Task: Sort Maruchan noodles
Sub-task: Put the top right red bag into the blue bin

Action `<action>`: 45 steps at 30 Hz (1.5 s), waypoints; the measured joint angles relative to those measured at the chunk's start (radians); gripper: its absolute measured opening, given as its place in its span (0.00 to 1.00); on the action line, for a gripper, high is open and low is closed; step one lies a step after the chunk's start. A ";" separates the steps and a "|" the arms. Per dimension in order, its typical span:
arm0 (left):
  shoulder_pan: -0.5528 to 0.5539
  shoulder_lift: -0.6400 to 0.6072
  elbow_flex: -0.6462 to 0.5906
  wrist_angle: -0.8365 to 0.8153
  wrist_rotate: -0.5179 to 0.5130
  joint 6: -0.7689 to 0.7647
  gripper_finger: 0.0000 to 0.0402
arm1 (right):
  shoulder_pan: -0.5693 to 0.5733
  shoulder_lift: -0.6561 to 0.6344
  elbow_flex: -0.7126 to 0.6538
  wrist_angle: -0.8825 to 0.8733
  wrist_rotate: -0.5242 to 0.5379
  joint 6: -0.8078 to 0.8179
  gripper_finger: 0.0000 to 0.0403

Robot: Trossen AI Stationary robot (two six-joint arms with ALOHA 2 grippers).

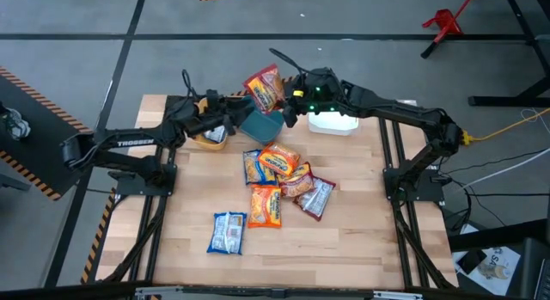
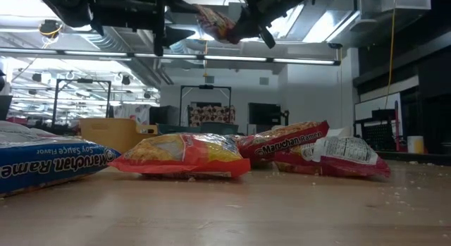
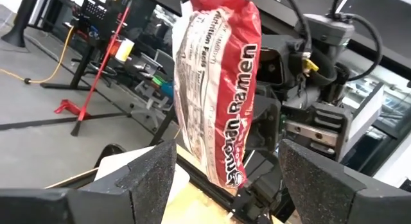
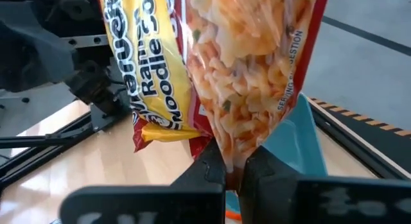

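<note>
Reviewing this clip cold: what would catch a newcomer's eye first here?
A red packet held in the air by the right gripper, shut on its edge, over the teal bin at the table's far side. The left gripper, open, sits by the yellow bin. Mid-table lies a heap of packets, with a blue packet apart, nearer the front.

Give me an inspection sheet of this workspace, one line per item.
Surface: wooden table, crumbs visible in the low view.
Job's things: red ramen packet held aloft above the teal bin; five packets in a loose pile mid-table; blue packet apart.
Clutter: yellow bin, white bin.
Grippers: right pincer shut on the red packet; left pincer open, over the yellow bin.
Cables: yellow cord on the floor.
Surroundings: red stand.
</note>
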 joint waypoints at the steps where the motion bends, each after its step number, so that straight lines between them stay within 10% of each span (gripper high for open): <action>1: 0.000 0.004 0.000 0.001 -0.002 0.000 0.67 | 0.000 0.000 0.000 -0.002 0.001 -0.001 0.00; 28: -0.006 0.019 0.000 -0.019 -0.061 0.000 0.66 | 0.078 0.053 0.000 0.013 -0.017 -0.001 0.00; 45: -0.005 0.018 0.000 -0.073 -0.066 -0.031 0.38 | 0.078 0.053 0.000 -0.001 -0.019 -0.066 0.14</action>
